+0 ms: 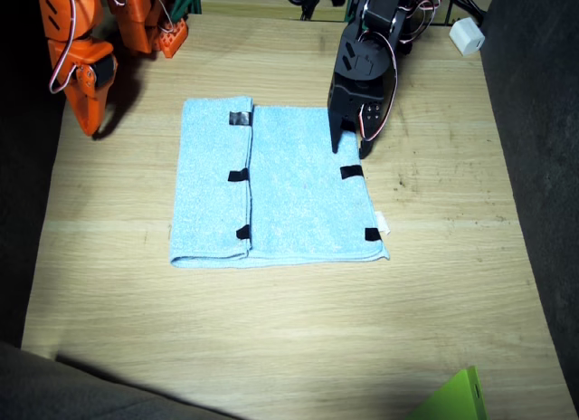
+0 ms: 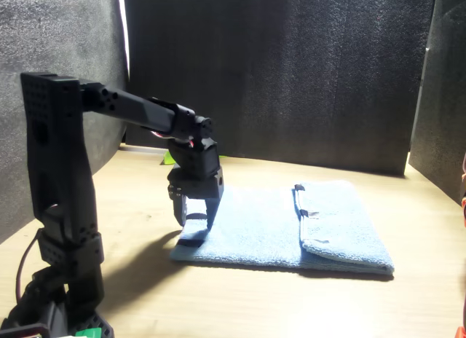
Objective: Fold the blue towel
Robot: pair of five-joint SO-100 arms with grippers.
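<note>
Wooden bench (image 1: pixel 271 348) under dark foam walls. A white block (image 1: pixel 468 36) sits at a far corner and a green sheet's corner (image 1: pixel 457 400) pokes in at the near edge, both well clear of the work. The blue towel (image 1: pixel 289 189) lies flat mid-bench, partly folded: one side flap is turned over onto the rest, its edge carrying three black tape strips (image 1: pixel 239 175). More strips mark the opposite edge, where a small white tag (image 1: pixel 383 223) sticks out. Its folded shape is nearly square, slightly longer across the bench. The black left claw (image 1: pixel 350 145) is parted, its tips down at the towel's tagged edge. The orange right claw (image 1: pixel 89 112) hangs off the towel; whether it is parted or closed cannot be told.
</note>
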